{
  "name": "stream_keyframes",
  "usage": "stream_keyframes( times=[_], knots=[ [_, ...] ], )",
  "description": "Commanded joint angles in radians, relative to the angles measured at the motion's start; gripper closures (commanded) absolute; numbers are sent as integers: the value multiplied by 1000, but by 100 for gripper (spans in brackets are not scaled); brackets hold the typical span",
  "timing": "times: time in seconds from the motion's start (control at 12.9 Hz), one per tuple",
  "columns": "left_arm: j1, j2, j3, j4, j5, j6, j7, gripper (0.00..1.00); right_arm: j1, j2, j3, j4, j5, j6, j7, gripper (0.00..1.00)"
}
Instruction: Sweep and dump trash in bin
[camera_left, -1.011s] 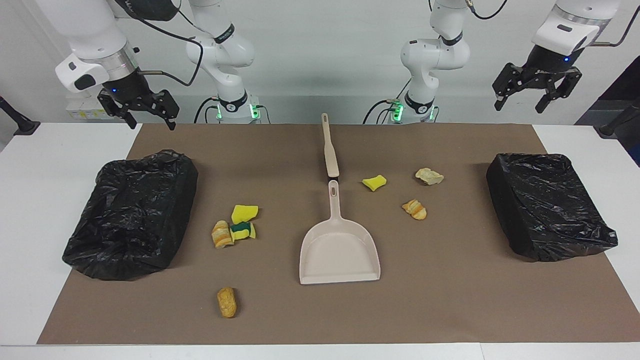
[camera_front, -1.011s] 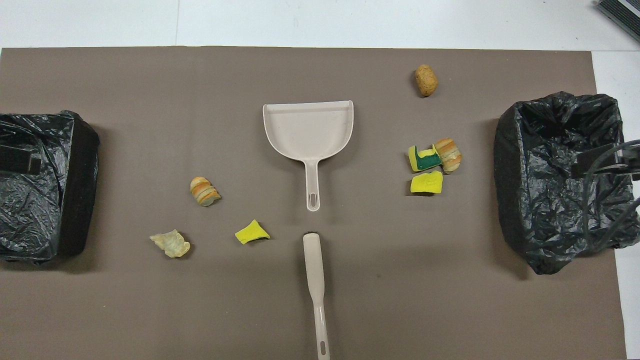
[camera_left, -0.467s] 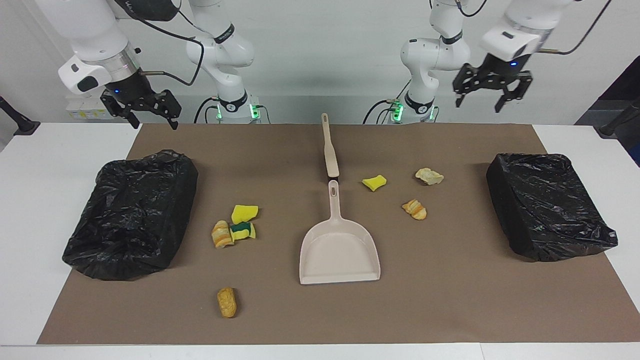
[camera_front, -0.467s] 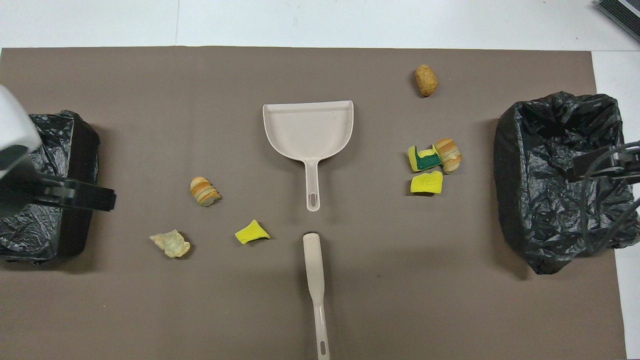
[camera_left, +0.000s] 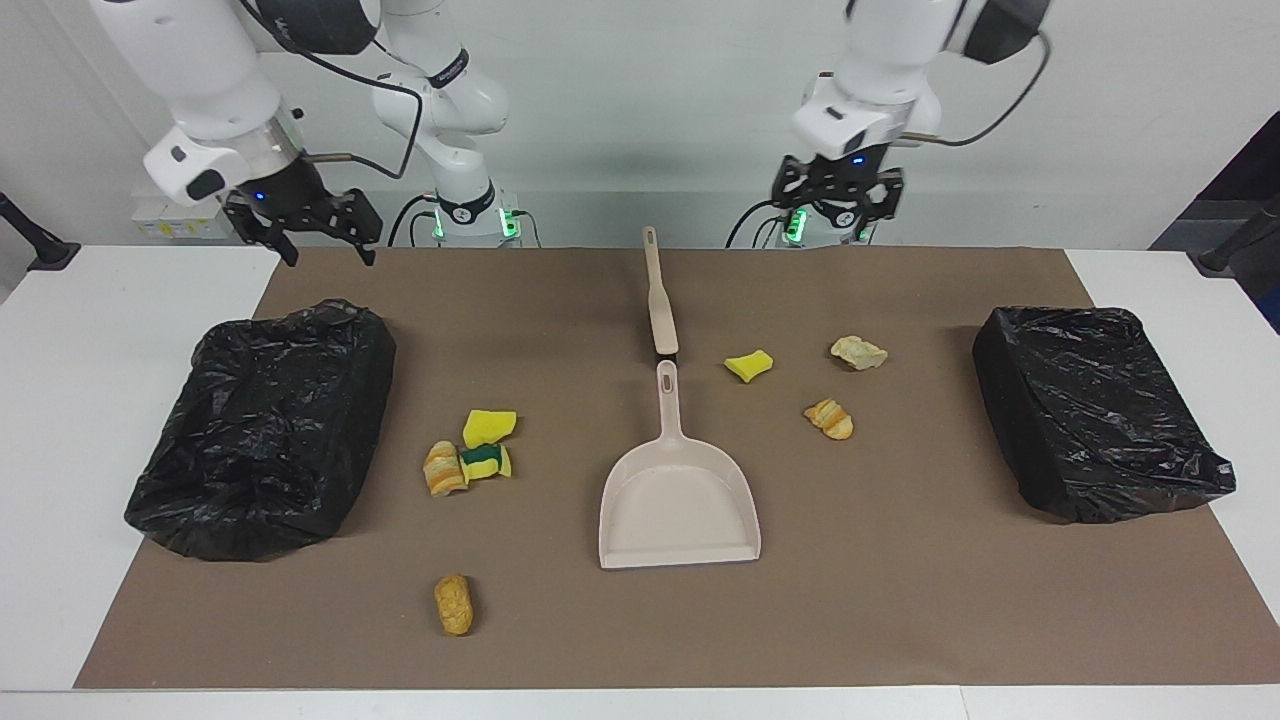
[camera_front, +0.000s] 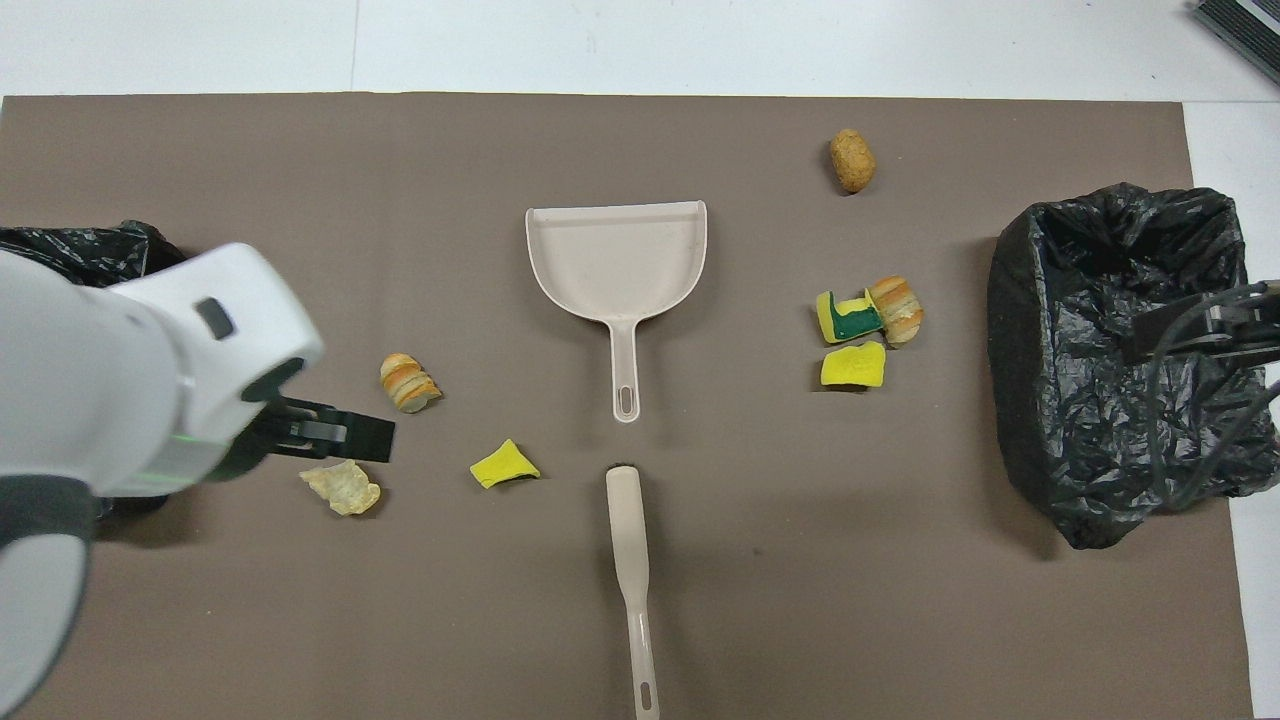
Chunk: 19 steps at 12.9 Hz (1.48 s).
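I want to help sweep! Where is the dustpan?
The beige dustpan lies mid-mat, its handle toward the robots, just short of the brush.

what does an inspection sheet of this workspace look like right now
surface: brown mat on a white table
job's things: beige dustpan mid-mat, its handle toward the robots; brush in line with it, nearer the robots; trash scattered on both sides of the dustpan, none in it; two black-lined bins, one at each end
clutter: nothing seen
grippers: left pincer open, raised over the trash on its side of the mat; right pincer open, raised above its end's bin
cables: black leads along both arms, clear of the mat
surroundings: plain white wall, dark gear at the edges
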Motion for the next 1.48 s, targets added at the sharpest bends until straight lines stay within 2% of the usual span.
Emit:
stream_keyframes(
  times=[0.0, 0.23, 0.39, 0.7, 0.93, 1.17, 1.4],
  knots=[
    [-130, -46, 18, -158, -3, 157, -156, 0, -3, 72, 57, 36, 7, 40, 1, 0],
    [-265, -17, 18, -273, -3, 304, -306, 0, 9, 130, 135, 33, 10, 172, 7, 0],
    [-355, 35, 20, -341, -3, 382, -381, 0, 87, 181, 140, 36, 5, 224, 39, 0],
    [-452, 56, 17, -493, -3, 556, -438, 0, 233, 270, 135, 39, -9, 385, 197, 0],
    [-486, 50, 15, -528, -19, 562, -443, 1, 320, 336, 131, 41, -62, 482, 268, 0],
    [-487, 49, 15, -534, -70, 562, -429, 22, 377, 394, 134, 62, -105, 499, 276, 0],
    [-487, 47, 15, -538, -96, 559, -420, 36, 405, 440, 138, 61, -107, 539, 335, 0]
  ],
)
